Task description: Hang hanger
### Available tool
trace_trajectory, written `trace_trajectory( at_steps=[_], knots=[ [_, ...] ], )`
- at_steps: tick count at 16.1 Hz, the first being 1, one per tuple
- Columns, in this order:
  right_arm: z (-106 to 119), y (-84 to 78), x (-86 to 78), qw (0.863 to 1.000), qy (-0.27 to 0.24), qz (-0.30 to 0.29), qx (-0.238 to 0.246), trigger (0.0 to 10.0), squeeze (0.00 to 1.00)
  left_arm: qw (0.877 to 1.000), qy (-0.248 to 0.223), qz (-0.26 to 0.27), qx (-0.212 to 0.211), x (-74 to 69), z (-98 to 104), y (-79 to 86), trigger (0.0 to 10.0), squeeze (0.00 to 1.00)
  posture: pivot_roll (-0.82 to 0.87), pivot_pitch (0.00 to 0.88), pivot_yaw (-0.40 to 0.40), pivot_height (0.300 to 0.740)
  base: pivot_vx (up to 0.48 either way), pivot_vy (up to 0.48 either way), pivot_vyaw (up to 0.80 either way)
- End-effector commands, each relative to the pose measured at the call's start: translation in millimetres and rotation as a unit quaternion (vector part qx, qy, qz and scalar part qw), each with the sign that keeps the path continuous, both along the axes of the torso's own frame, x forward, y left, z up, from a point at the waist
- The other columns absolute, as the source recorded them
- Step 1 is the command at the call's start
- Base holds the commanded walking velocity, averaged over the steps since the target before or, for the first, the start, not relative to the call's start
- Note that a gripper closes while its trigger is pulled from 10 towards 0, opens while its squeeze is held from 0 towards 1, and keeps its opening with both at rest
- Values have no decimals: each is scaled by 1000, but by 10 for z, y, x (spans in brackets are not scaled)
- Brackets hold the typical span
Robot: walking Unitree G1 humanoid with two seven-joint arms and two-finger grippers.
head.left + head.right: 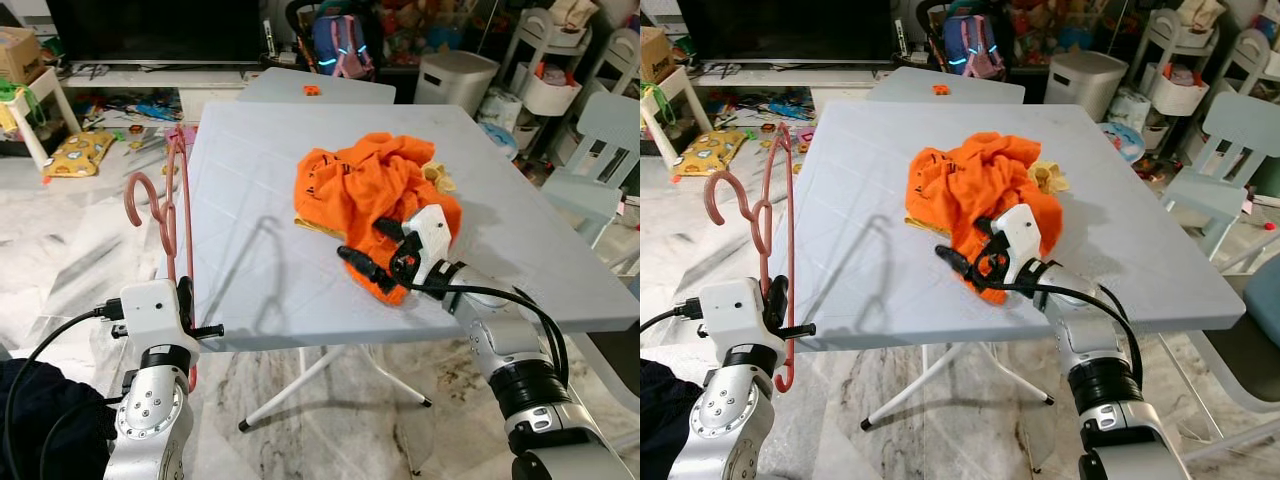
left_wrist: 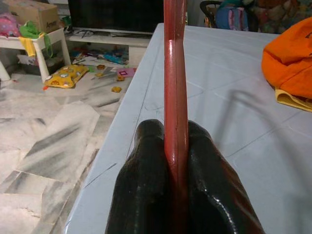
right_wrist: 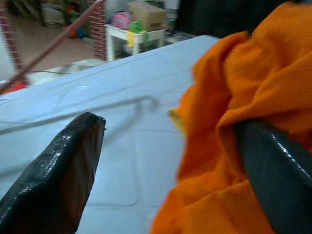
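- The left gripper [image 1: 188,312] is off the table's near left corner, its two black fingers [image 2: 146,185] pressed tight on the lower bar of a red hanger [image 1: 172,215].
- The hanger rises nearly upright from between those fingers, its hook [image 1: 140,197] curling over at the top, away from the table.
- In the left wrist view, the red bar runs straight up out of the pinch, with the pale grey table [image 1: 250,200] stretching beyond the fingertips.
- The right gripper [image 1: 372,258] lies low over the table near its front edge, fingers spread wide apart.
- One of its fingers [image 3: 278,170] lies against a crumpled orange garment [image 1: 365,190]; the other finger [image 3: 58,165] stands clear over bare tabletop. The cloth fills part of the gap between them, but they are not closed on it.
- The garment lies bunched in the middle of the table, beyond and beside the right fingertips.
- A bit of yellow cloth [image 1: 438,176] peeks from the garment's far side.
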State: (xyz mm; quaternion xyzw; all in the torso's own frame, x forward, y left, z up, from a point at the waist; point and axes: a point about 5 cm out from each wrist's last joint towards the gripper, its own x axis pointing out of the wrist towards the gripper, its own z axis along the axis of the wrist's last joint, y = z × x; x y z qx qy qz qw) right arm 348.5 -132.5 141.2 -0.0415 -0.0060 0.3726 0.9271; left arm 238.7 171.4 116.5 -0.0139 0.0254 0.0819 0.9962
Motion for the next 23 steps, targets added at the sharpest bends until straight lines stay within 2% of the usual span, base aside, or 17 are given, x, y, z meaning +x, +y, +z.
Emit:
trace_trajectory(
  at_steps=[1,2,3,5,6,8,9,11,13,15,16,17,18,19,20,21,23],
  knots=[
    [165,-44,71,999,-36,-26,-4,10000,1000,1000,-9,-3,0,-4,53,-7,10000,0,27,2,-31,740,0,0,0],
    [196,-55,85,998,-44,-36,-3,10000,1000,1000,-9,-3,0,-2,53,-10,10000,0,27,2,-31,740,0,0,0],
    [318,-101,129,996,-66,-64,14,10000,1000,1000,-9,-4,0,2,53,-14,10000,0,26,2,-32,740,0,0,0],
    [415,-109,142,995,-65,-59,48,10000,1000,1000,-9,-3,0,4,53,-8,10000,0,26,0,-34,740,0,0,0],
    [457,-74,115,995,-57,-30,71,10000,1000,1000,-9,-3,0,7,55,-7,10000,0,25,0,-34,740,0,0,0],
    [433,15,4,995,-27,55,80,10000,1000,1000,-10,-3,-1,14,54,-12,10000,0,23,0,-35,740,0,0,0],
    [413,30,-30,994,-20,72,78,10000,1000,1000,-10,-3,-1,14,54,-13,10000,0,23,0,-35,740,0,0,0],
    [320,55,-118,993,-9,113,38,10000,1000,1000,-10,-2,-2,16,54,-14,10000,0,24,0,-36,740,0,0,0],
    [201,63,-235,985,29,167,20,10000,1000,1000,-10,-3,-2,19,55,-12,10000,0,25,0,-34,740,0,0,0],
    [56,31,-304,981,47,187,-37,10000,1000,1000,-10,-3,-1,19,56,-7,10000,0,26,0,-33,740,0,0,0],
    [21,11,-289,982,45,175,-56,10000,1000,1000,-10,-3,-1,19,56,-5,10000,0,25,0,-33,740,0,0,0],
    [-34,-37,-248,983,34,148,-103,10000,1000,1000,-10,-3,-1,17,56,-5,10000,0,26,0,-32,740,0,0,0],
    [-38,-91,-169,985,17,103,-136,10000,1000,1000,-10,-4,-1,15,53,-6,10000,0,25,0,-31,740,0,0,0],
    [38,-154,-50,988,-13,41,-145,10000,1000,1000,-10,-4,-1,17,53,-9,10000,0,25,0,-30,740,0,0,0],
    [62,-170,-22,989,-21,27,-146,10000,1000,1000,-10,-4,-1,17,53,-9,10000,0,25,0,-30,740,0,0,0],
    [219,-238,99,987,-64,-44,-137,10000,1000,1000,-10,-5,0,21,54,-9,10000,0,25,0,-29,740,0,0,0],
    [472,-328,201,984,-110,-116,-84,10000,1000,1000,-10,-4,1,24,55,-6,10000,0,25,0,-30,740,0,0,0]
  ],
)
